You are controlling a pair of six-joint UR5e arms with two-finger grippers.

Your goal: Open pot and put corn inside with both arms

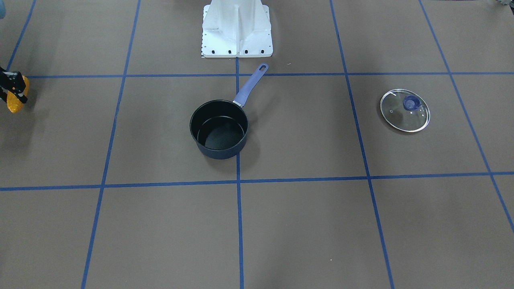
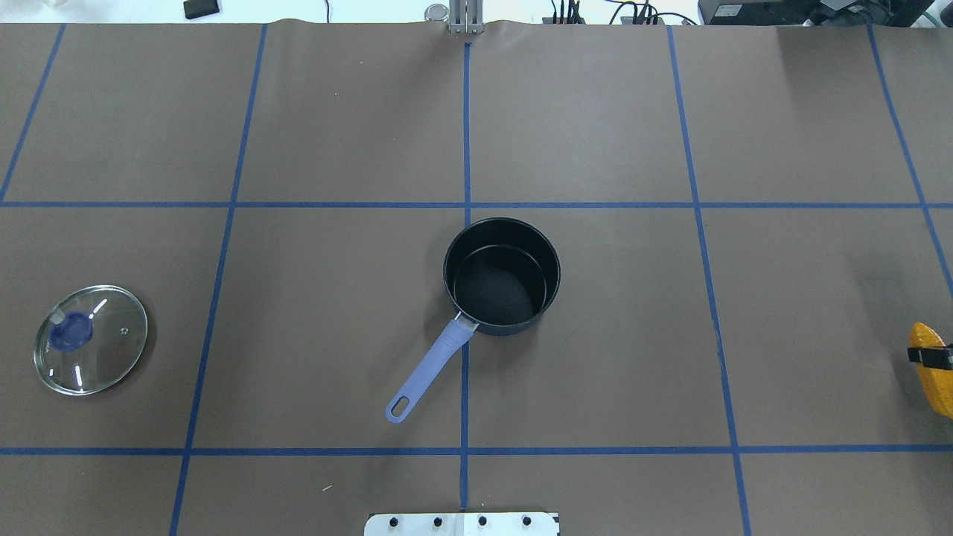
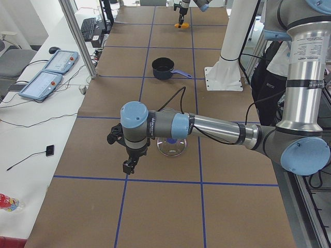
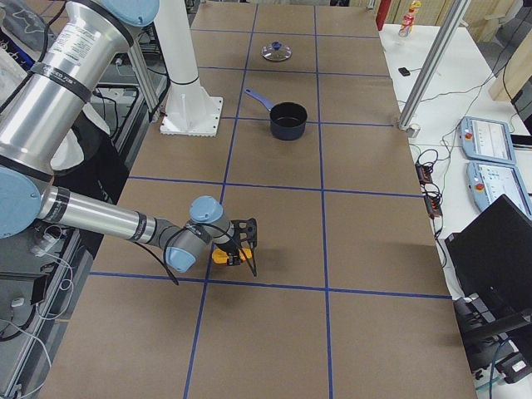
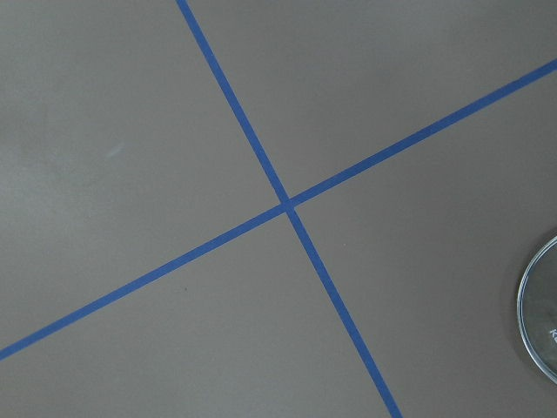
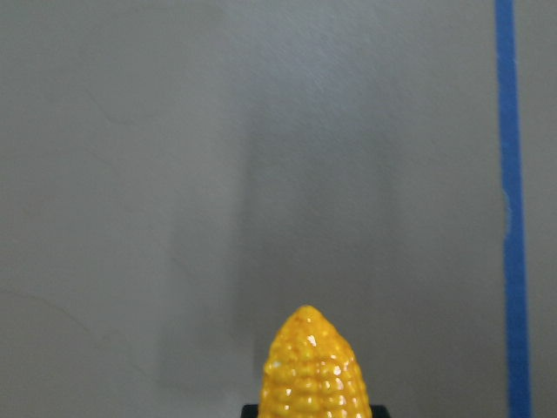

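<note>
The pot point(image 1: 220, 134) stands open and empty at the table's middle, with its lavender handle point(image 1: 251, 84) pointing toward the robot base; it also shows in the overhead view point(image 2: 502, 279). The corn point(image 2: 936, 376) is at the robot's right, with its tip in the right wrist view point(image 6: 309, 370). My right gripper point(image 1: 14, 90) is shut on the corn point(image 1: 17, 100), far from the pot. My left gripper point(image 3: 128, 164) shows only in the exterior left view, low over the table just beyond the lid; it is open.
The round glass lid point(image 2: 91, 339) with a purple knob lies flat on the table at the robot's left, well apart from the pot; its rim shows in the left wrist view point(image 5: 544, 322). The white base mount point(image 1: 237, 32) stands behind the pot's handle. Blue tape lines grid the brown table.
</note>
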